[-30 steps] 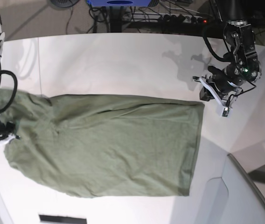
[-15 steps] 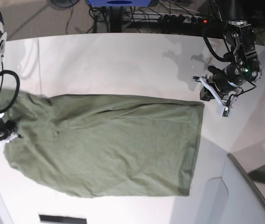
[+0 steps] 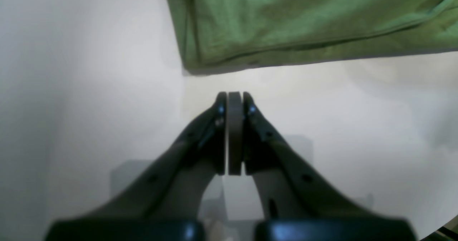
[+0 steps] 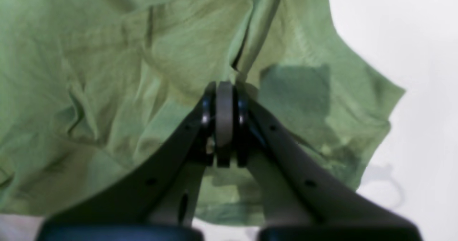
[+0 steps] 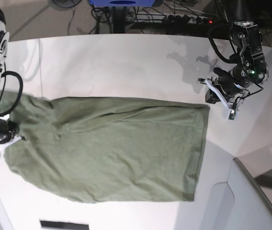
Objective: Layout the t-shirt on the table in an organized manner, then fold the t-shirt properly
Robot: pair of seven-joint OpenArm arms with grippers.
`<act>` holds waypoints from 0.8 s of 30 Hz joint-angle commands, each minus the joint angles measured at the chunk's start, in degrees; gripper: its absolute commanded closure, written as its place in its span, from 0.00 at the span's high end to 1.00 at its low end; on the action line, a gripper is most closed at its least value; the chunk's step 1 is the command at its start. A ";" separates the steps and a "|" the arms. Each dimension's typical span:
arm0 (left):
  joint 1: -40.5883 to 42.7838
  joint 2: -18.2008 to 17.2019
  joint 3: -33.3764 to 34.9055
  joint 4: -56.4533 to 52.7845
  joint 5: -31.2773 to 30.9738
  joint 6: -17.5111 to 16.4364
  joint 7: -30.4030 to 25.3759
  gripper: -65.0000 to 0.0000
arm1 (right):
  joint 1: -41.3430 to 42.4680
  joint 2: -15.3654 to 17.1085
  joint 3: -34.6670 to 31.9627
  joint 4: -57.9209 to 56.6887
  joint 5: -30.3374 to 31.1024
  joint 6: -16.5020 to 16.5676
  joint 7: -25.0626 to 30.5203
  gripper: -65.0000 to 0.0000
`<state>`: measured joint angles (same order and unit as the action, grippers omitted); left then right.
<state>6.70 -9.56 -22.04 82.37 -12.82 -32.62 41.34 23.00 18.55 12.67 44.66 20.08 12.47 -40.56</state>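
The olive-green t-shirt (image 5: 117,148) lies spread lengthwise across the white table (image 5: 117,62), hem end at the right. My right gripper (image 5: 4,138) is at the shirt's left end, shut, and a bunched fold of the t-shirt (image 4: 107,73) runs into the tips of that gripper (image 4: 224,85). Wrinkles gather around it, with bare table (image 4: 411,37) to the right. My left gripper (image 5: 212,97) hovers just off the shirt's upper right corner. In the left wrist view the gripper (image 3: 235,94) is shut and empty over the table (image 3: 89,91), a little short of the t-shirt corner (image 3: 304,19).
A grey translucent panel (image 5: 251,201) stands at the bottom right, close to the hem. Cables and a power strip (image 5: 184,19) lie beyond the table's far edge. A black strip (image 5: 64,224) sits at the near edge.
My right gripper has closed on the cloth at the shirt's left end and shifted slightly to the right. The left arm and the shirt's outline are unchanged.
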 commanded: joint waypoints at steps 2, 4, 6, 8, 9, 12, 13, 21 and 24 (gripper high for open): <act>-0.59 -0.68 -0.07 0.84 -0.59 -0.04 -0.95 0.00 | -0.45 1.01 0.30 6.28 0.72 0.32 -0.63 0.00; -0.50 -0.68 -0.07 0.84 -0.59 -0.04 -0.95 0.00 | -3.18 0.58 0.30 13.23 0.72 0.32 -3.36 0.00; -0.50 -0.68 -0.07 0.84 -0.59 -0.04 -0.95 0.00 | -5.73 -0.30 1.00 19.91 0.72 0.32 -6.96 0.00; -0.50 -0.68 -0.07 0.84 -0.59 -0.04 -0.95 0.00 | -8.81 -1.36 4.26 25.88 0.72 0.32 -11.09 0.00; -0.50 -0.68 -0.07 0.84 -0.59 -0.04 -0.95 0.00 | -10.04 -2.50 6.19 28.35 0.72 0.41 -12.85 0.00; -0.68 -0.68 -0.07 -0.65 -0.59 -0.04 -0.95 0.00 | -11.27 -3.47 7.77 29.75 0.72 0.50 -14.61 0.00; -1.03 -0.68 -0.07 -1.18 -0.59 -0.04 -0.95 0.00 | -11.27 -3.47 7.77 29.23 0.72 0.50 -14.35 0.00; -2.08 -0.68 -0.07 -2.94 -0.59 -0.04 -0.95 0.00 | -6.35 -2.33 7.69 16.65 0.45 0.50 -8.19 0.00; -2.08 -1.12 -0.07 -2.94 -0.59 -0.04 -0.95 0.00 | -3.44 -2.06 7.60 10.32 0.36 0.50 -3.44 0.00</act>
<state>5.17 -9.91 -21.96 78.48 -12.62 -32.62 41.34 17.98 15.62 20.18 54.00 19.57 12.69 -44.64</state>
